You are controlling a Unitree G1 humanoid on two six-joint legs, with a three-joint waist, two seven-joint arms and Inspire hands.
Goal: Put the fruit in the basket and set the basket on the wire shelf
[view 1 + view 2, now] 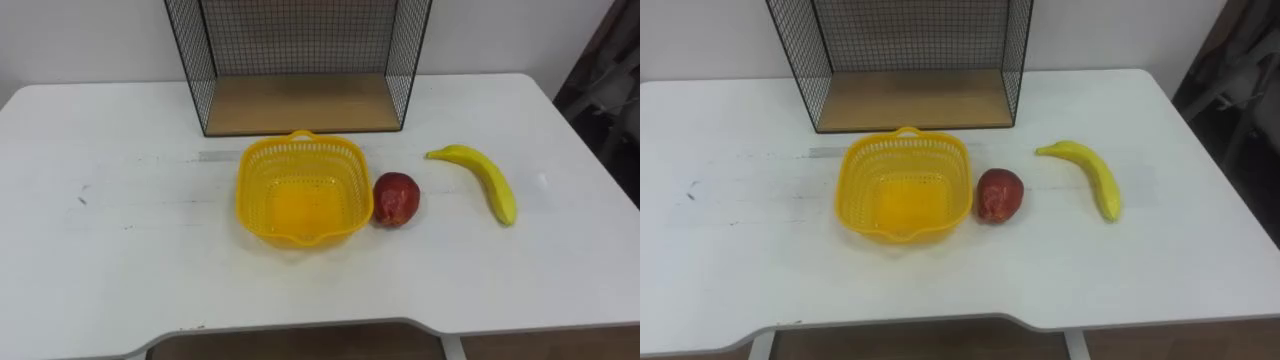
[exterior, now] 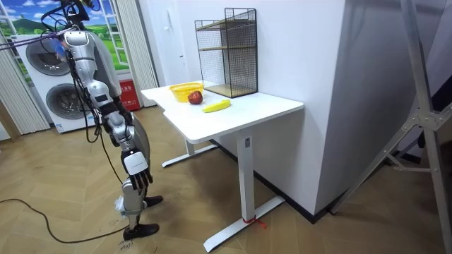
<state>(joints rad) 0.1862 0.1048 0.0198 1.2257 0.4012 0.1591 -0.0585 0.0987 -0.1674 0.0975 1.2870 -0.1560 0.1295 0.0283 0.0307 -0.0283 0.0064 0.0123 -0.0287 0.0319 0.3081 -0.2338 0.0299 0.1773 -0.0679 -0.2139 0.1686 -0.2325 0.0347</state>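
A yellow plastic basket (image 1: 302, 190) stands empty on the white table (image 1: 120, 260), just in front of the wire shelf (image 1: 300, 102) with its wooden floor. A red apple (image 1: 396, 198) rests against the basket's right side. Farther right lies a yellow banana (image 1: 484, 178). In the room view the basket (image 2: 185, 90), apple (image 2: 195, 97) and banana (image 2: 217, 106) sit before the shelf (image 2: 227, 51). I stand a step back from the table's long front edge, and my right hand (image 2: 140, 176) hangs at my side with relaxed fingers, holding nothing.
The table's front edge (image 1: 320, 328) runs well clear of the fruit. The shelf's mesh sides (image 1: 190, 60) and a wall bound the back. In the room view, washing machines (image 2: 49, 92) stand behind me and a metal frame (image 2: 424, 120) at the right.
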